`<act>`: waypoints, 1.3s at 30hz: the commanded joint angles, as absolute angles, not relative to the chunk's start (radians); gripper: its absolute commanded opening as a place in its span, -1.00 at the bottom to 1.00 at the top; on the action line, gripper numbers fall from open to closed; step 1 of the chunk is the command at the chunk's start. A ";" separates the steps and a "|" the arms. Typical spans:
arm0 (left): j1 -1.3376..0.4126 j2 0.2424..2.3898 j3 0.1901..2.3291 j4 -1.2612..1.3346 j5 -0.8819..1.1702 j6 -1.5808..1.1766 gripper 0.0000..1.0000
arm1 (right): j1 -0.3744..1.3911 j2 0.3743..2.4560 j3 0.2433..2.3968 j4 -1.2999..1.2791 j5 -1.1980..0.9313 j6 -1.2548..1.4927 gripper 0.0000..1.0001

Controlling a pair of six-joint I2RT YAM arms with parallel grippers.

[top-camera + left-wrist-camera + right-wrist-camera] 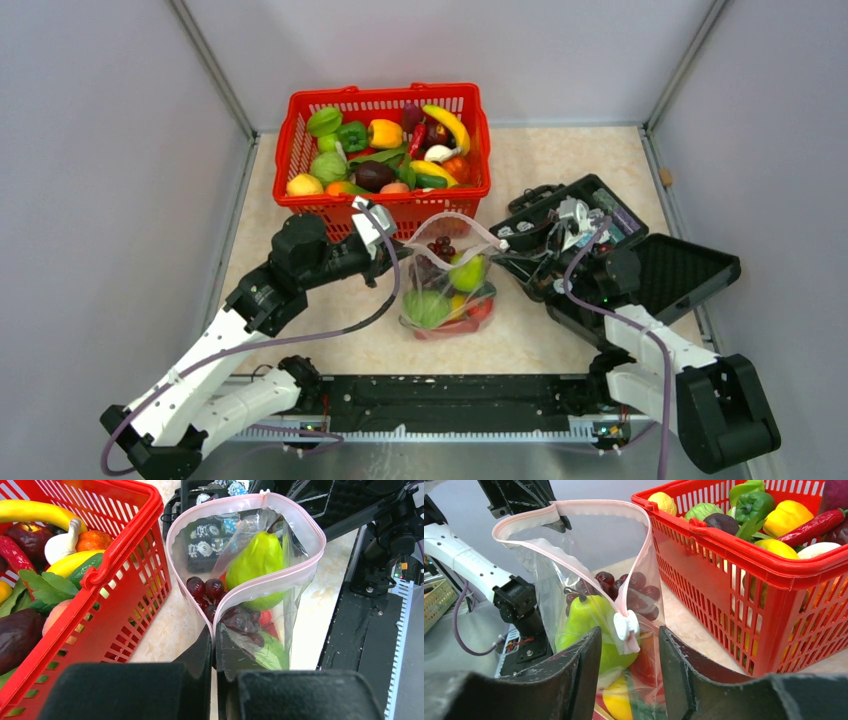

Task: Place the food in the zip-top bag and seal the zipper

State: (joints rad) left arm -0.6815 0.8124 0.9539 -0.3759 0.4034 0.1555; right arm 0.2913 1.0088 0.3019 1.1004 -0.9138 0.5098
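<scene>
Two pincers are set at the mouth of the zip-top bag (432, 272), which is stood on the tabletop (560, 340) just in front of the red basket (385, 203). One end of the zipper (270, 582) is pinched tight by the left pincer (214, 652). A green pear (257, 560) and purple grapes (207, 590) are held inside the gaping bag. The right pincer (630, 645) is spread apart around the white slider (626, 625).

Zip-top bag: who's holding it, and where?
Left gripper pinches the zip-top bag at the zipper end opposite the slider; right gripper straddles the slider, open.
</scene>
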 commanded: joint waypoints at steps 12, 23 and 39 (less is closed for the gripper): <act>-0.677 0.805 1.003 -0.308 0.414 0.148 -1.00 | 0.281 0.987 0.315 1.153 -0.907 0.491 -0.70; -0.675 0.756 1.014 -0.365 0.275 0.189 -1.00 | 0.281 0.875 0.408 0.782 -0.920 0.291 -1.00; -0.634 0.683 1.016 -0.473 0.042 0.241 -1.00 | 0.282 0.798 0.783 -0.166 -1.020 -0.202 -1.00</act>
